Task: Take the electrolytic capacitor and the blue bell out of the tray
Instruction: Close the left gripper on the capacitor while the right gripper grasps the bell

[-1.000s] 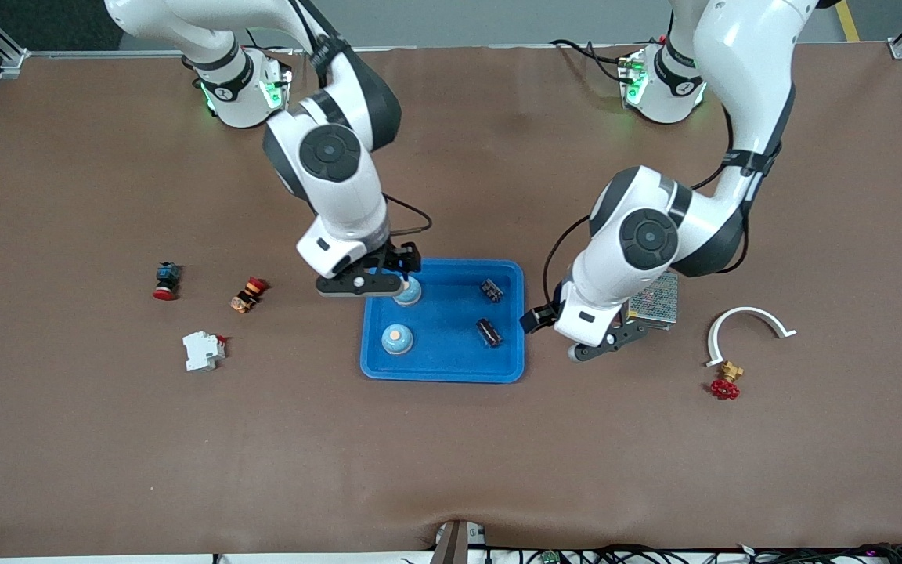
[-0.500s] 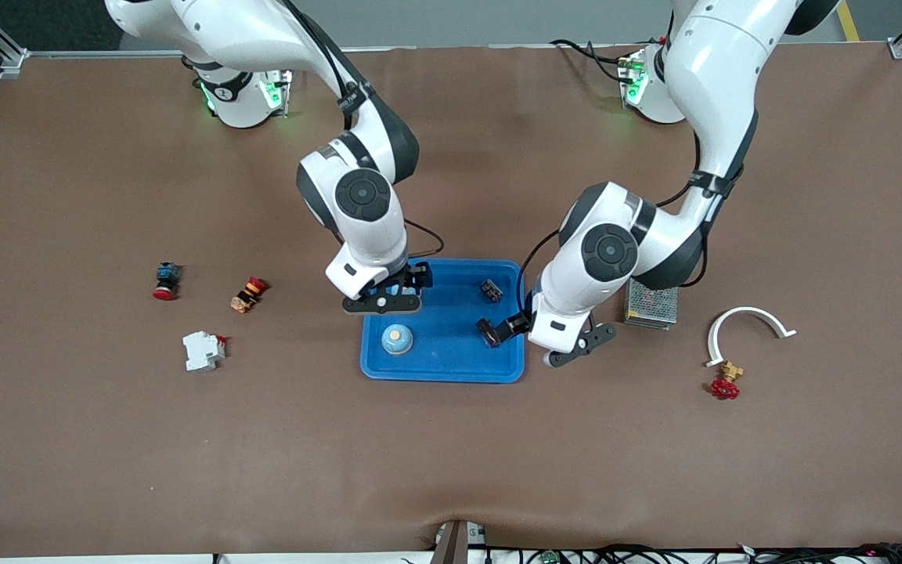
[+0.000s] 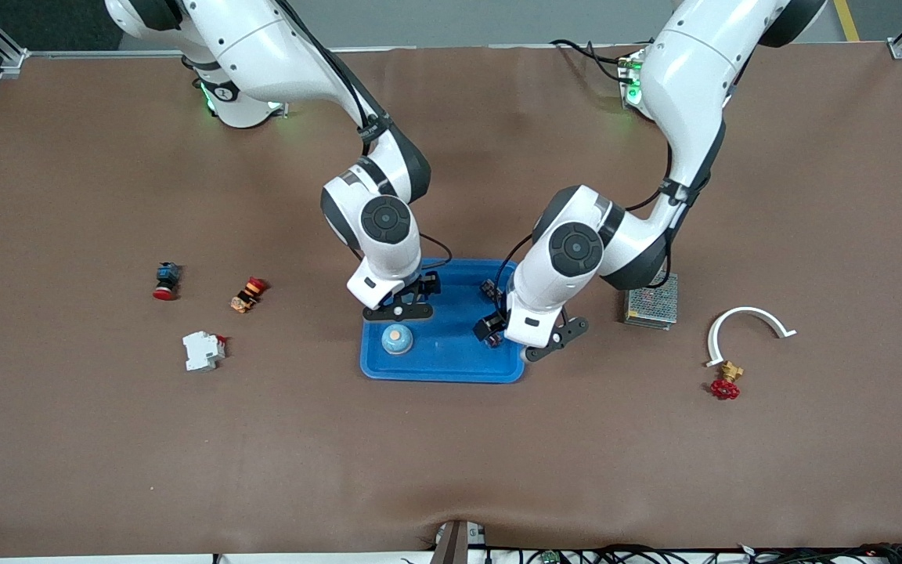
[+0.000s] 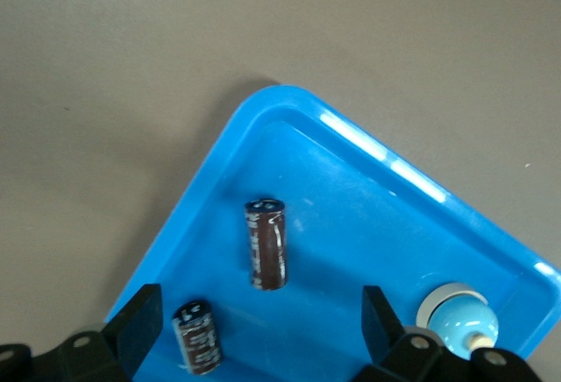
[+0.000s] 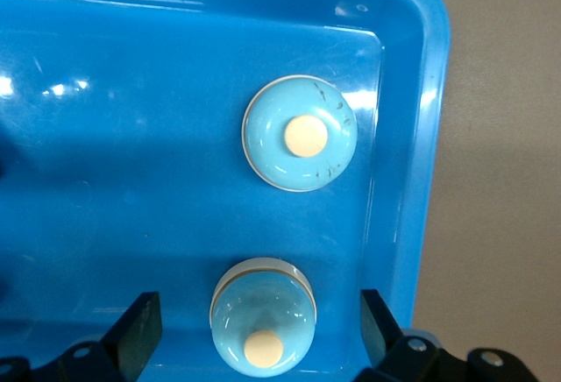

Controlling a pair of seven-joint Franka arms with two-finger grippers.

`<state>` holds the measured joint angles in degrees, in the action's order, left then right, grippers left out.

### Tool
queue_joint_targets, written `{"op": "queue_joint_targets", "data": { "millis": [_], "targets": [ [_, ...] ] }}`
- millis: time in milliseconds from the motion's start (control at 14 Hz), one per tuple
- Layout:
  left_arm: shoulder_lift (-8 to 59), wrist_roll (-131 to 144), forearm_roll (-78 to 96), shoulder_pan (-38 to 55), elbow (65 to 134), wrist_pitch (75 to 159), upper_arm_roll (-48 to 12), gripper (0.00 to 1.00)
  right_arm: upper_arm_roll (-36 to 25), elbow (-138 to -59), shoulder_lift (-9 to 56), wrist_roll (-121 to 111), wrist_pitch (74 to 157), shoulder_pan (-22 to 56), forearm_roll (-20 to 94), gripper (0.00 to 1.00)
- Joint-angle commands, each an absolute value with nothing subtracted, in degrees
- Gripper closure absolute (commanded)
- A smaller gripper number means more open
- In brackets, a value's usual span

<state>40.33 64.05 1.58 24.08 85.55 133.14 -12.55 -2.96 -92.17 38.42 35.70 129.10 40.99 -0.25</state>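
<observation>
No writing is legible. Both pincers hang wide apart over the blue tray (image 3: pixel 451 368): right pincer (image 5: pixel 254 329) above two bells (image 5: pixel 299 134), left pincer (image 4: pixel 254 334) above two capacitors (image 4: pixel 266 244).

In the front view the right gripper (image 3: pixel 398 312) hides the second bell (image 5: pixel 263 327) in the blue tray (image 3: pixel 443 368). The left gripper (image 3: pixel 533 337) partly covers both capacitors (image 4: pixel 266 244). The left wrist view's edge cuts off neither capacitor (image 4: pixel 196 336).
</observation>
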Motion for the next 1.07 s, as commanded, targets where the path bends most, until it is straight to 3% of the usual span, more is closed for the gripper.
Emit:
{"op": "queue_joint_targets", "data": {
  "millis": [0, 286, 500, 857, 929, 1000],
  "targets": [
    [43.4, 67.9, 0.5, 25.7, 84.2, 136.6, -11.9, 0.00, -3.1, -93.2, 38.5, 34.7, 131.2, 41.1, 0.0, 0.00],
    [45.3, 71.9, -0.1, 26.7, 84.2, 137.3, -11.9, 0.03, -2.0, -96.2, 38.6, 34.6, 135.3, 41.2, 0.3, 0.00],
    [46.8, 73.1, -0.3, 27.3, 84.2, 138.3, -11.9, 0.32, -1.9, -96.4, 38.8, 34.6, 135.3, 41.2, 0.4, 0.00],
    [49.4, 74.2, -2.5, 27.4, 84.1, 141.8, -11.8, 0.32, -1.7, -97.6, 38.8, 34.6, 135.5, 41.2, 0.4, 0.00],
    [49.8, 74.2, -2.5, 27.4, 84.1, 142.6, -11.9, 0.34, -1.7, -97.8, 38.8, 34.6, 136.0, 41.2, 0.5, 0.00],
    [50.2, 74.2, -2.5, 27.4, 84.1, 143.0, -11.8, 0.43, -1.7, -98.1, 39.0, 34.6, 136.5, 41.3, 0.5, 0.00]
  ]
}}
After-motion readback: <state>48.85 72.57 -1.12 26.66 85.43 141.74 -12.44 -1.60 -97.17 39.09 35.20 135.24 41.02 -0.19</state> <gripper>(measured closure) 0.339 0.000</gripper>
